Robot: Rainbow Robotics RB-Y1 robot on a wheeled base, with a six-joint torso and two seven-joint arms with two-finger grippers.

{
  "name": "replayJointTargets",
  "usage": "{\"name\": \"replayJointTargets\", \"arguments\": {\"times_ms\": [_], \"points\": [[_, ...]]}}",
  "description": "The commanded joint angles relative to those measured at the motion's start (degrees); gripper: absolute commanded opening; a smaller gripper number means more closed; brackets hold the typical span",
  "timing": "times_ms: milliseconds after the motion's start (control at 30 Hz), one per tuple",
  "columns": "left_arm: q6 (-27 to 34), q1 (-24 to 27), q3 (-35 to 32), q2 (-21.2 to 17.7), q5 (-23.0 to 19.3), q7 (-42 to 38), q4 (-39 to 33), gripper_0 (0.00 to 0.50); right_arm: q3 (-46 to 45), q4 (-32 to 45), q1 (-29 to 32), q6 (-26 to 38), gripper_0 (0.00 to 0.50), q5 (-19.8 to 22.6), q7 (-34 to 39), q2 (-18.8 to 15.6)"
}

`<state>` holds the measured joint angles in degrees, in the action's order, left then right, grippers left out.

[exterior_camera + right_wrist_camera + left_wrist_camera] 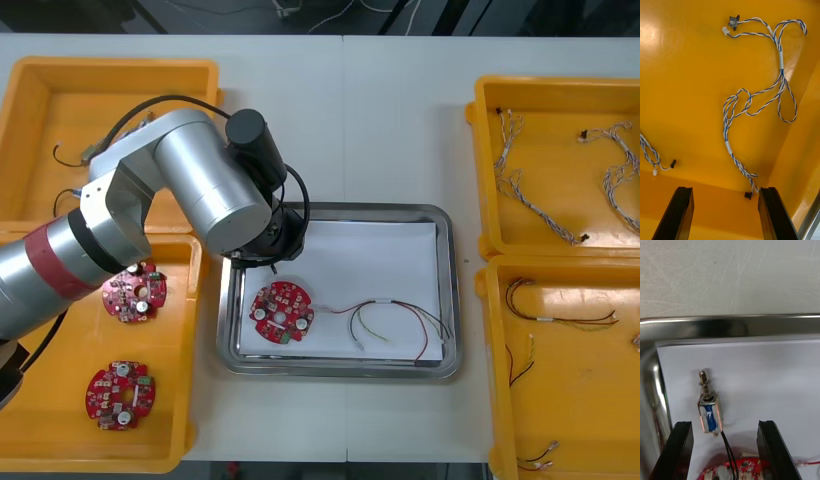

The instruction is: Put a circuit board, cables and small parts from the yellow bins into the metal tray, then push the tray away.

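The metal tray (448, 300), white inside, holds a round red circuit board (281, 311) and a red and yellow cable (392, 320). My left arm (200, 180) reaches over the tray's far left corner. In the left wrist view, my left gripper (724, 423) is open just above the white lining. A small metal part (709, 410) with a spring end and a black lead lies between its fingers, touching neither. The board's edge (743, 467) shows close by. My right gripper (725, 189) is open above a bin floor (685, 82), over a twisted blue and white cable (752, 101).
Two more red boards (133, 293) (120, 393) lie in the near left bin (40, 430). The far left bin (60, 110) holds a small dark cable. The far right bin (550, 110) holds blue and white cables, the near right bin (580, 400) black ones.
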<state>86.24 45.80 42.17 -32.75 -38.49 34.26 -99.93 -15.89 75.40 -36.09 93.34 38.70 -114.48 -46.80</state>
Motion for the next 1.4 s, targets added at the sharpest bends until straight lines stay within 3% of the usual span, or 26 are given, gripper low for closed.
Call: {"name": "replayJointTargets", "arguments": {"times_ms": [33,533,667,1067,1400], "points": [[5.6,0.8,-5.2,-1.9,-2.6,-0.6,-4.3,0.5,3.5,-2.6,-3.9,-2.1,0.5,0.9,-1.0,-3.7],[16.2,5.8,-18.9,-5.7,-14.6,2.4,-4.6,0.5,7.7,-11.6,-6.2,-9.4,0.5,2.2,-6.5,-3.8],[17.8,6.5,-22.8,-7.5,-17.6,3.4,-3.0,0.5,7.8,-15.6,-6.7,-12.0,0.5,2.9,-11.2,-3.8],[18.4,10.5,-25.4,-13.5,-19.1,4.3,6.6,0.5,12.4,-21.0,-7.3,-19.2,0.5,6.5,-13.4,-3.7],[18.2,10.7,-28.8,-16.8,-16.7,4.3,13.9,0.5,13.6,-23.6,-7.3,-19.6,0.5,8.3,-14.0,-3.5]]}}
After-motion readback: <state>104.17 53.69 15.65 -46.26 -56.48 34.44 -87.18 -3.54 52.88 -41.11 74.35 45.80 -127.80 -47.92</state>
